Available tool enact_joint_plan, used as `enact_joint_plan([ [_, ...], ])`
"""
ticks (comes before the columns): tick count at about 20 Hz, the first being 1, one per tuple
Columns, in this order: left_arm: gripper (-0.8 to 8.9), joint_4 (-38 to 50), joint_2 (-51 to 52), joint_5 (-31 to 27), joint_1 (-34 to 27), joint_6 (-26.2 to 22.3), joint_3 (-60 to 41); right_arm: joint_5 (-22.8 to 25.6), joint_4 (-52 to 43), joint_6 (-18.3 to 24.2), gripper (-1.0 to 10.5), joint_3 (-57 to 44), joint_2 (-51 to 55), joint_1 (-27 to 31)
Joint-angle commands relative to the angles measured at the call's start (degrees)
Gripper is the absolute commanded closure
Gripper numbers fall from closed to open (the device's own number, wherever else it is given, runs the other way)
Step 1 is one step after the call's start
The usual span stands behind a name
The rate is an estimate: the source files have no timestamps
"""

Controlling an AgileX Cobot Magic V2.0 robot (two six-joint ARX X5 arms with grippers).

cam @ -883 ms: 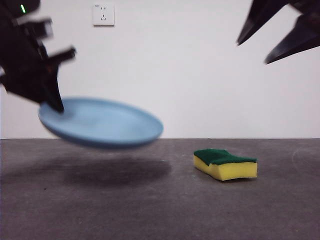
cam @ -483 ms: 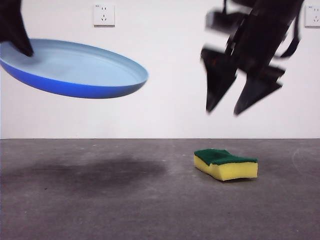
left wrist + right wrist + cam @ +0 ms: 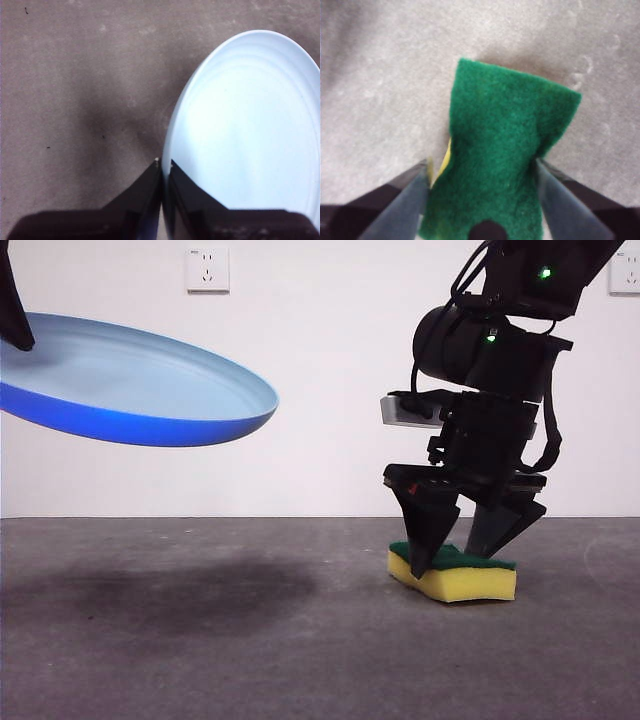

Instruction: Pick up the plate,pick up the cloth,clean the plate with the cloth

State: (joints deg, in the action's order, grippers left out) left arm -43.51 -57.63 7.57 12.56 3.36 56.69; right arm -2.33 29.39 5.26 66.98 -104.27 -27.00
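Note:
The light blue plate point(image 3: 130, 380) hangs tilted in the air at the upper left of the front view. My left gripper point(image 3: 162, 167) is shut on the plate point(image 3: 245, 135) at its rim. The cloth point(image 3: 455, 572), a yellow sponge with a green top, lies flat on the table at the right. My right gripper point(image 3: 465, 545) has come down over it, open, with one jaw on each side of the cloth point(image 3: 505, 150). The jaws stand close to its narrow waist, and I cannot tell whether they touch it.
The table point(image 3: 250, 660) is dark grey, with the plate's shadow point(image 3: 190, 590) on it at the left. A white wall with a socket point(image 3: 207, 270) stands behind.
The right arm has dropped from high above down onto the cloth, jaws straddling it. The plate has drifted slightly left and stays raised.

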Motion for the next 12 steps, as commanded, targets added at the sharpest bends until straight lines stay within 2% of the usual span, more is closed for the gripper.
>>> enact_joint_plan([
  [1, 8.21, 0.17, 0.04, -0.07, 0.22, -0.66, 0.07, -0.09, 0.04, 0.22, 8.0, -0.13, -1.51, -0.04],
  [4, 8.21, 0.15, 0.04, -0.2, 0.22, -0.63, 0.07, -0.07, 0.02, 0.48, 9.7, -0.13, -1.49, -0.04],
  [7, 8.21, 0.74, -0.31, -2.82, 0.24, -0.63, 0.04, 2.54, 0.13, 0.57, 9.6, -0.13, -1.2, -0.02],
  [12, 8.21, 5.09, -5.11, -2.99, 0.26, -0.37, 0.04, 0.72, 2.93, -1.09, 9.6, -0.13, 8.15, -1.81],
])
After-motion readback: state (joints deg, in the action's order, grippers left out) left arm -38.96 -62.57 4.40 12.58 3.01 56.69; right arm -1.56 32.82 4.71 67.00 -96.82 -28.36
